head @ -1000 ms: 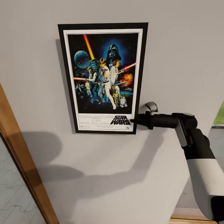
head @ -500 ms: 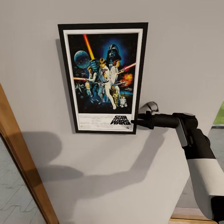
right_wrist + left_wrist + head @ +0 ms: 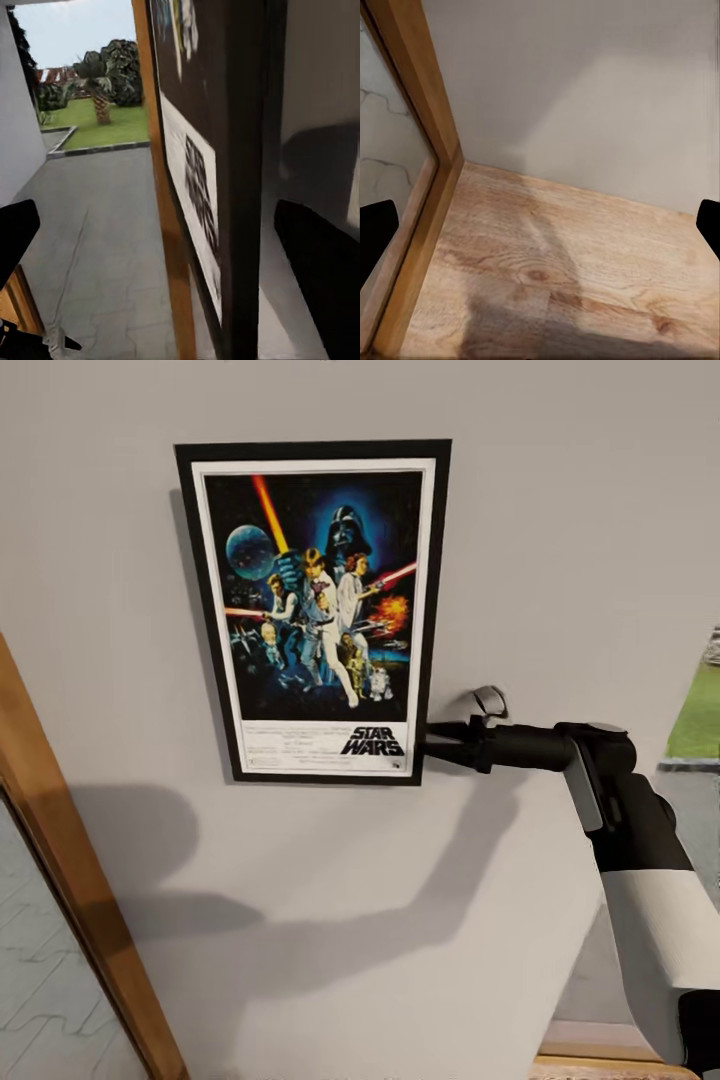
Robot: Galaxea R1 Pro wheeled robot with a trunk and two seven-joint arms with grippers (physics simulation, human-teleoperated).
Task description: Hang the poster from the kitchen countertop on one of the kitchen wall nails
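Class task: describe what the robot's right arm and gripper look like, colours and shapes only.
The right arm has a white forearm shell, then a black wrist section with a grey panel along its side. The right gripper is black, with a cylindrical body narrowing to slim, dark fingers. No cables or markings are visible.

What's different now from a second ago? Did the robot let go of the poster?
The right gripper has opened and let go: its fingers, which pinched the poster's lower right edge a second ago, now stand spread on either side of it. The whole picture has also slid a little, poster, wall and doorway alike, so the camera turned, not the poster. The poster stays flat and upright on the wall, and the right arm stays reaching toward it.
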